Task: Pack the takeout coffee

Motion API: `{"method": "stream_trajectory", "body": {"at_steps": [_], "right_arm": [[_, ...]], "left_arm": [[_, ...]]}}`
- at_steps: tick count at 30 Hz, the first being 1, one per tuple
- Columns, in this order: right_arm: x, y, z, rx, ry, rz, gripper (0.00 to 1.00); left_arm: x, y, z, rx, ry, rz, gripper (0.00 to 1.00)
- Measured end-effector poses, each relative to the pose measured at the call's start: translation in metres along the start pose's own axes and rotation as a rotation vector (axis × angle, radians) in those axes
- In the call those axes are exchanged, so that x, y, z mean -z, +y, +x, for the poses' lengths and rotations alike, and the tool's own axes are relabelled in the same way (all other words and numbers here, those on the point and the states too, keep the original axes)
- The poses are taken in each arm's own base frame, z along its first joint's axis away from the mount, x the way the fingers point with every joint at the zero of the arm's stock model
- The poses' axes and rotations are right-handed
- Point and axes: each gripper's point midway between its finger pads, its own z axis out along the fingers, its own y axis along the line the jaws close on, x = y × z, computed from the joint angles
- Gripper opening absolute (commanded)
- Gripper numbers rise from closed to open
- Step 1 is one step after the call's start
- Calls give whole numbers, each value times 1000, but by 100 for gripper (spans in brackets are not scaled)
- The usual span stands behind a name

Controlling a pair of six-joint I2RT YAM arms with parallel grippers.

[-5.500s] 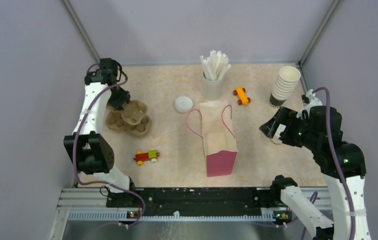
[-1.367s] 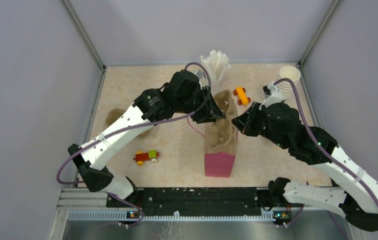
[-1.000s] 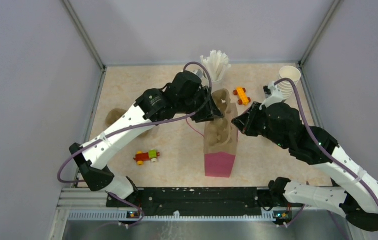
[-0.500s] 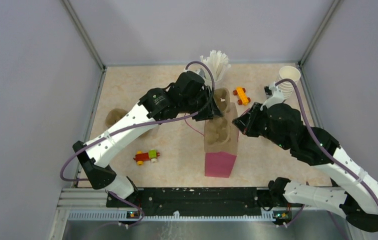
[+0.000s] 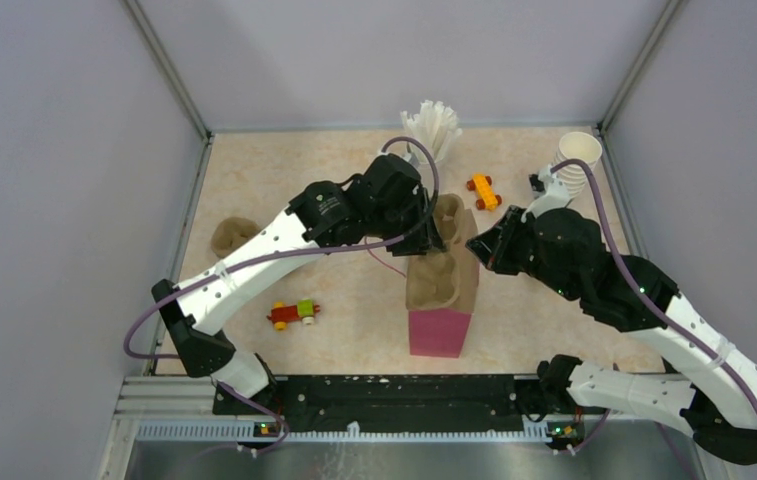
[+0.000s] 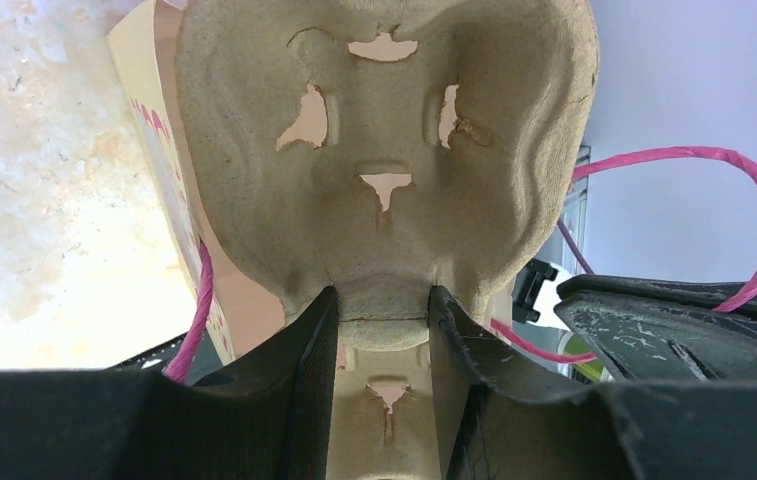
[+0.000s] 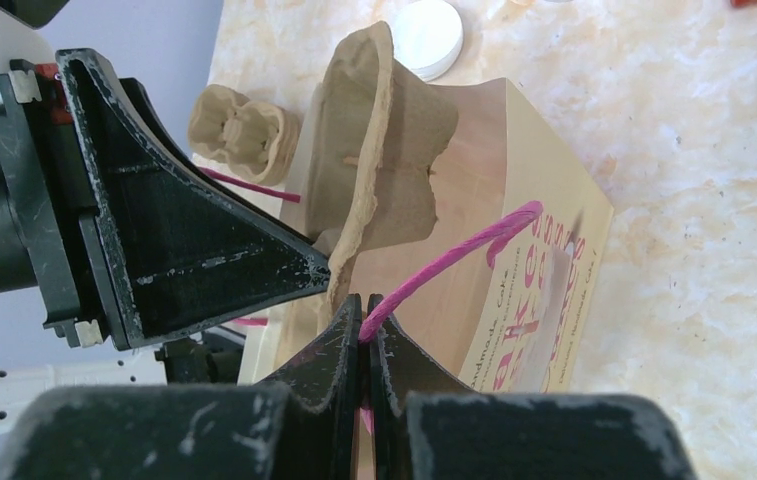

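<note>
Brown moulded cup tray (image 6: 384,150): held by its narrow middle across the bag's open mouth, with its lower part already between the bag's walls.
Left gripper (image 6: 382,305): part-way open, with its two fingers pinching the tray's narrow middle from either side. It sits right above the middle of the bag's mouth.
Paper bag (image 5: 441,325): kraft-coloured with a pink base band and pink printed lettering on its side. It is mid-table with its mouth open.
Pink handle (image 7: 444,255): a cord loop on the bag's right side, pulled taut away from the mouth.
Right gripper (image 7: 362,305): closed tight on the pink handle, with the cord running out from between the fingertips, just beside the tray's edge.
White paper cup (image 5: 579,150): the topmost of a nested stack at the table's far right corner. It is well apart from the bag, and neither gripper touches it.
White lid (image 7: 429,38): lies flat on the table beyond the bag. It shows in the right wrist view only; in the top view the left arm covers that spot.
Second tray (image 5: 234,235): on the table at the left, partly behind the left arm.
White sticks (image 5: 434,125): fanned out at the far edge; their holder is hidden behind the left wrist.
Toy cars: an orange one (image 5: 484,190) lies right of the sticks, and a red, green and yellow one (image 5: 292,313) lies near the left arm.
</note>
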Motion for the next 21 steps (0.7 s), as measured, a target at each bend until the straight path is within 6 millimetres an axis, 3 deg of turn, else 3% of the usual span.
{"method": "stream_trajectory", "body": {"at_steps": [21], "right_arm": [[-2,-2,-2,1,-18,6,0]], "left_arm": [[-11,7,11,-36,56,-72,15]]}}
